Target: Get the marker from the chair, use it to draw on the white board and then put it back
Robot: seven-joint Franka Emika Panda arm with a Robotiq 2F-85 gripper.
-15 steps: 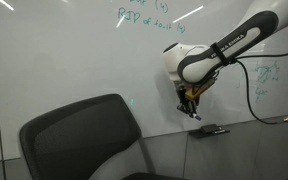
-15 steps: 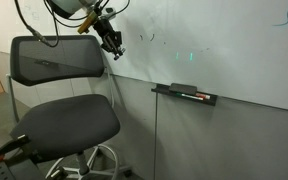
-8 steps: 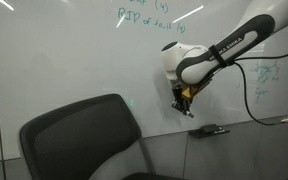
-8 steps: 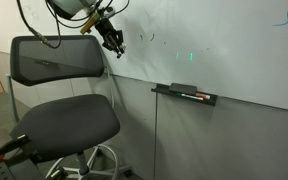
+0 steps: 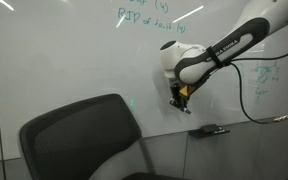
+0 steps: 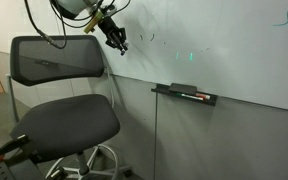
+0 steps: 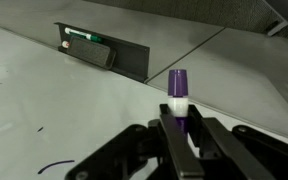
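While the tool is clamping the marker at lower centre of the wrist view, purple end jutting toward the white board, chair standing at lower left.

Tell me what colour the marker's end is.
Purple, with a white band just below it. The marker shows best in the wrist view.

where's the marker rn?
The marker is clamped in the gripper, its purple end sticking out in the wrist view. In an exterior view it's close to the white board, right of the chair backrest and up from the tray.
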